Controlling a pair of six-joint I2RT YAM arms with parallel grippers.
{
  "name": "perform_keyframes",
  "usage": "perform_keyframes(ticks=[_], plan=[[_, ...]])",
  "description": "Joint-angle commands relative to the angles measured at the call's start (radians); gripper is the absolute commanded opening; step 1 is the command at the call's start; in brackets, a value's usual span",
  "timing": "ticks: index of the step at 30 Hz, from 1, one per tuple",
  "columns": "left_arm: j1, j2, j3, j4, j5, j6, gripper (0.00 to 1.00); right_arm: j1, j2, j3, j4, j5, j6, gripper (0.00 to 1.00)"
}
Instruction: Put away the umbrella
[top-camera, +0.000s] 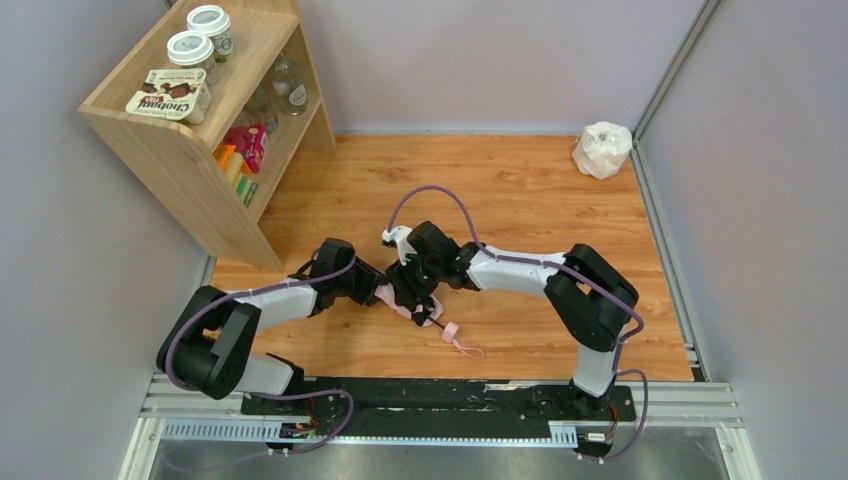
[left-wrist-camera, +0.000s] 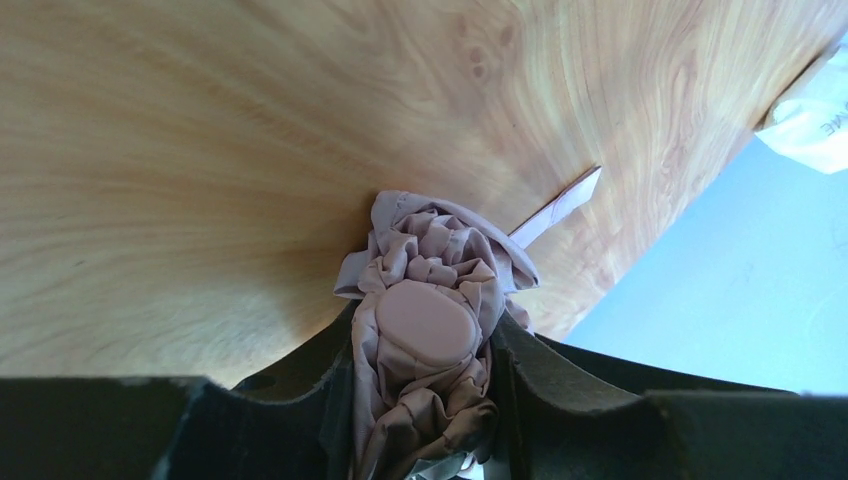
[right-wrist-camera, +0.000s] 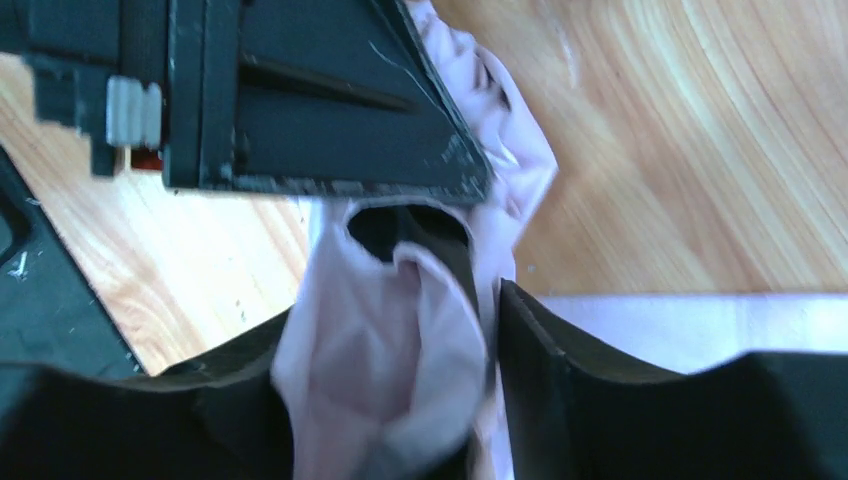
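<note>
The umbrella (top-camera: 392, 297) lies folded on the wooden table (top-camera: 520, 200), a pale pink bundle between both arms. Its small pink handle (top-camera: 450, 330) and wrist loop (top-camera: 468, 350) stick out toward the near edge. My left gripper (top-camera: 368, 288) is shut on the bunched fabric (left-wrist-camera: 430, 250) at the cap end, and both fingers (left-wrist-camera: 330, 380) press the cloth. My right gripper (right-wrist-camera: 390, 330) straddles blurred pink fabric (right-wrist-camera: 380, 350) from the other side. It stands open, with a thin dark gap at its right finger (right-wrist-camera: 560, 370). The left gripper's black body (right-wrist-camera: 300, 90) fills the top left of the right wrist view.
A wooden shelf (top-camera: 190, 130) with jars and a box stands at the back left. A small white plastic bag (top-camera: 602, 150) sits in the far right corner. Grey walls close in on both sides.
</note>
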Motion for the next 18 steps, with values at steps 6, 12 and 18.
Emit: perform_keyframes(ticks=[6,12,18], plan=[[0.01,-0.106,-0.051,-0.034,-0.131,-0.049,0.0,-0.023,-0.171,0.069,-0.189,0.116,0.133,0.82],[0.01,-0.188,-0.094,0.086,-0.124,-0.144,0.0,-0.025,-0.421,-0.032,-0.183,0.133,0.2,0.99],[0.011,-0.3,-0.022,0.042,-0.108,-0.247,0.0,-0.023,-0.753,-0.314,0.042,0.128,0.314,1.0]])
